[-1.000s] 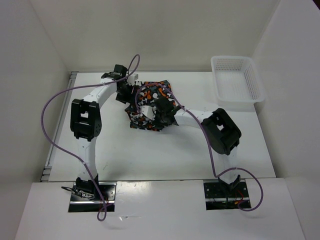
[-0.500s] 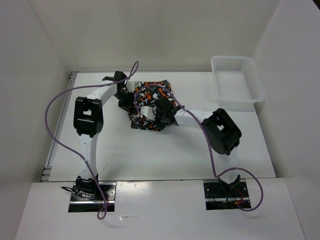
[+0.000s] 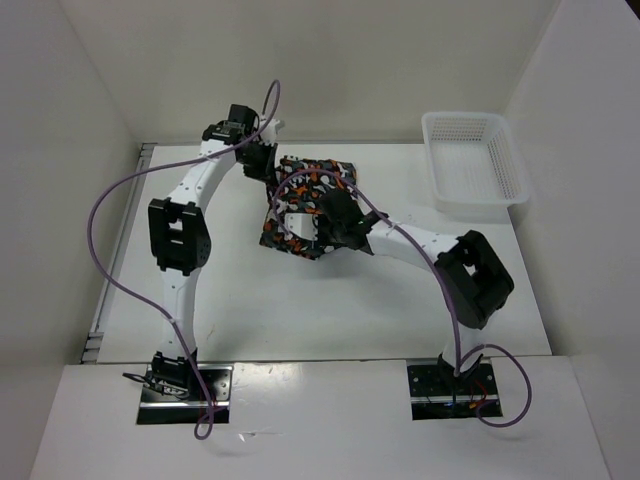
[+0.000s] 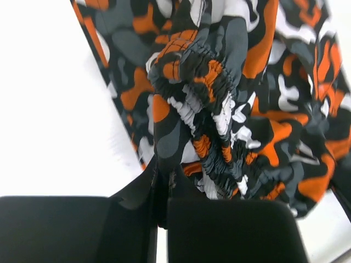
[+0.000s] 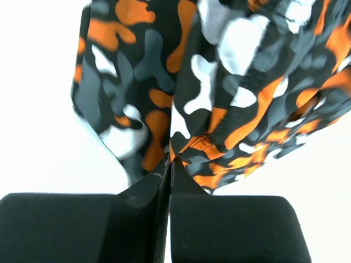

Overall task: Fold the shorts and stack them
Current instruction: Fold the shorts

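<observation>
Centrally, toward the far side of the white counter, lies one pair of soft fabric shorts blotched in orange, black, grey and white. They form a rumpled, roughly rectangular patch, with the long axis running from the far edge toward the near edge and leaning slightly to the left as it comes nearer.

Both arms hold them. The left fingers are clamped shut on the gathered elastic waistband at the far left corner. The right fingers are pinched shut on a fold of cloth at the near right side. The fabric therefore stretches between the two grips, lying away from the left fingers toward the near right and away from the right fingers toward the far left. Neither arm is nearer, as each already touches the cloth.

Well apart at the far right corner sits one white plastic mesh basket, with nothing visible inside it.

Counted: one pair of shorts, one basket, two arms.
</observation>
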